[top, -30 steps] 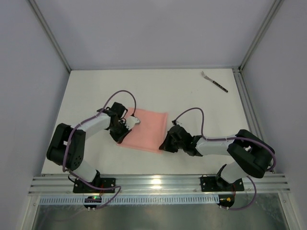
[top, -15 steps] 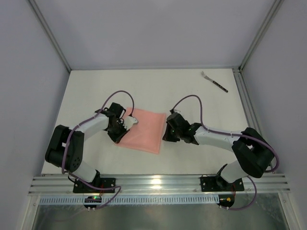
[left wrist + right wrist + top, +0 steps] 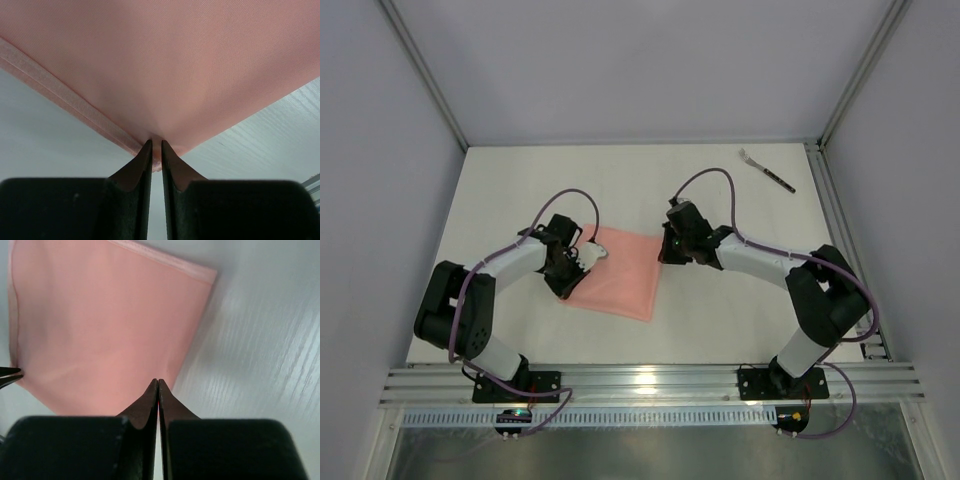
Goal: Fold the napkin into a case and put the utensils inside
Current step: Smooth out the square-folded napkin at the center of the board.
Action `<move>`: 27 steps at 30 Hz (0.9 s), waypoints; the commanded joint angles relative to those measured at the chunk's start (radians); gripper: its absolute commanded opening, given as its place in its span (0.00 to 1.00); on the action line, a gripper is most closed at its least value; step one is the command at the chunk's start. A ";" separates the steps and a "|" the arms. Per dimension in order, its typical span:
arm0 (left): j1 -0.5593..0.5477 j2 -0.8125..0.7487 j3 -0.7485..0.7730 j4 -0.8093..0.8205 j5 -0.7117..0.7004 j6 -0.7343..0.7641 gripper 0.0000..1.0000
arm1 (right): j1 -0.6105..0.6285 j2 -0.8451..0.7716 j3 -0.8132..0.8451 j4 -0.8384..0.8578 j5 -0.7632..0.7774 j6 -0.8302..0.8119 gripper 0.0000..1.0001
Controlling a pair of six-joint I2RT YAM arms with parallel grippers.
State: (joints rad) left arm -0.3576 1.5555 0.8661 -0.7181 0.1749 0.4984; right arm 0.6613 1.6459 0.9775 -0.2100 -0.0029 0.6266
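**Salmon-pink napkin, spread on counter, pinched at its left edge**

Napkin [image 3: 618, 275]: a plain salmon-pink cloth with a stitched hem is lying flat near the middle of the white counter [image 3: 720, 320]. The left pincer [image 3: 588, 254] is gripping its left edge, jaws narrow with cloth between them. The right pincer [image 3: 666, 250] is sitting at the far right edge with its jaws pressed together; it is not catching any cloth. Fork [image 3: 767, 170]: silvery head and dark handle, lying at the far right corner, well apart from both pincers.
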 commanded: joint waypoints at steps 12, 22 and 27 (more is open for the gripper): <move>0.008 0.006 0.024 0.000 -0.040 -0.023 0.16 | -0.103 0.225 0.191 0.041 -0.091 -0.070 0.04; 0.008 0.003 0.037 -0.003 -0.052 -0.029 0.19 | -0.147 0.195 0.250 -0.035 -0.097 -0.160 0.04; 0.008 -0.009 0.066 -0.021 -0.045 -0.041 0.25 | -0.178 0.135 0.244 -0.043 -0.082 -0.159 0.09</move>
State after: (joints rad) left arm -0.3576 1.5566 0.8871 -0.7265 0.1310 0.4728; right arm 0.5056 1.8694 1.1873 -0.2455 -0.0959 0.4915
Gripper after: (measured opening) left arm 0.243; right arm 0.070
